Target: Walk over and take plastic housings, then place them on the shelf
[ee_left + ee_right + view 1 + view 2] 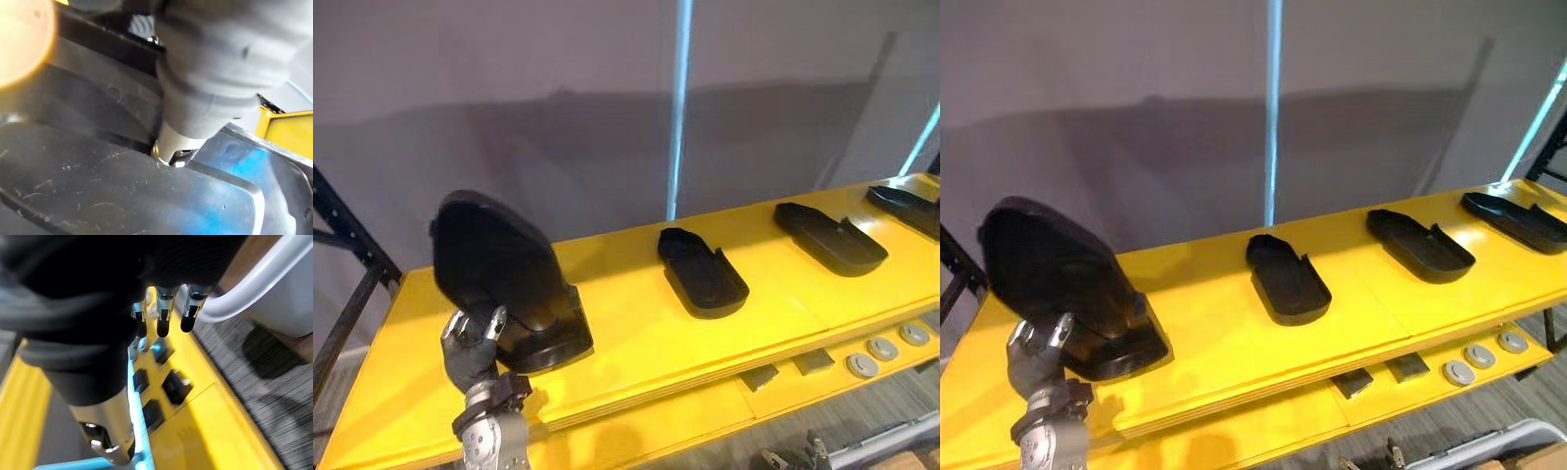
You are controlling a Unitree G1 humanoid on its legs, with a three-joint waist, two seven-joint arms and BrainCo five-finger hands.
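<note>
The housing (499,279) stands tilted at the left end of the shelf (626,333). Its long axis leans steeply: the broad rounded end points up and to the left, toward the wall (558,59), and the narrower end sits down on the yellow board, seemingly touching it. The left hand (470,345) is at its near lower edge from below, fingers curled onto the black shell and gripping it; the left wrist view shows the thumb pressed close against the dark surface.

To the right lie the second housing (702,271), third housing (829,237) and fourth housing (906,208). They are flat, hollow side up, well apart from one another and roughly parallel, each with its long axis running from far-left to near-right.

On the lower board (705,411) sit grey discs (882,348) and small blocks (814,361).

The right hand (162,313) hangs over that board, fingers straight and relaxed, holding nothing, beside a white rail (254,289).
</note>
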